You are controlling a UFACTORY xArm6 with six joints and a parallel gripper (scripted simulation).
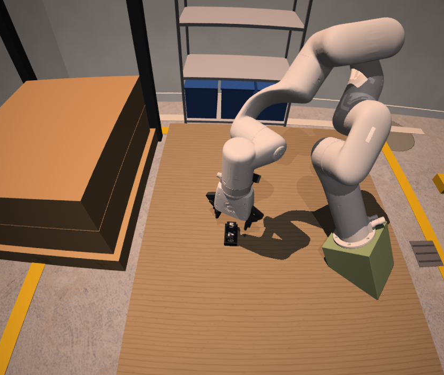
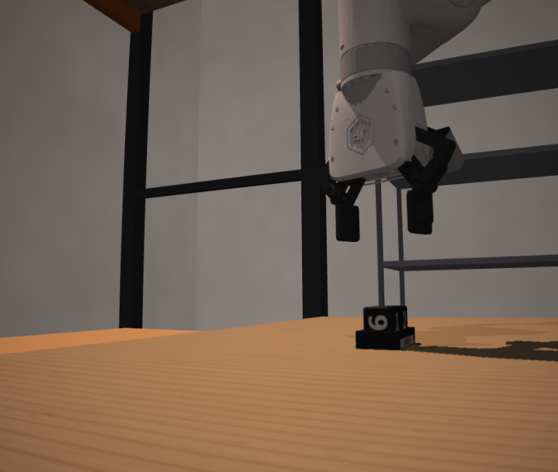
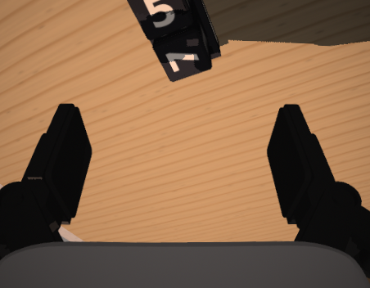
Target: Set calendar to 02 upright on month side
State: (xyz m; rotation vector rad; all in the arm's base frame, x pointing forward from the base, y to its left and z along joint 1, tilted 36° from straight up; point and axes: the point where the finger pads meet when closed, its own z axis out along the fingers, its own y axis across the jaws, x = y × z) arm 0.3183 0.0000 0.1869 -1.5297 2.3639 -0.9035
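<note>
Though higher than the tray's edge (image 1: 231, 244) (image 2: 377, 340) (image 3: 214, 52), gripper (image 1: 232, 221) (image 2: 383, 236) (image 3: 179, 127) (fingers (image 1: 248, 223) (image 2: 347, 223) released); open room between

two black cubes in their tray

we see the white-numbered cubes (image 1: 231, 225) (image 2: 385, 319) (image 3: 179, 38), 5 and 7 on top, side by side in the low black tray (image 1: 231, 244) (image 2: 377, 340) (image 3: 215, 54), which sits flat on the table.

Two cubes (image 1: 231, 226) (image 2: 384, 319) (image 3: 182, 57), one tray (image 1: 231, 244) (image 2: 378, 339) (image 3: 215, 54).
</note>
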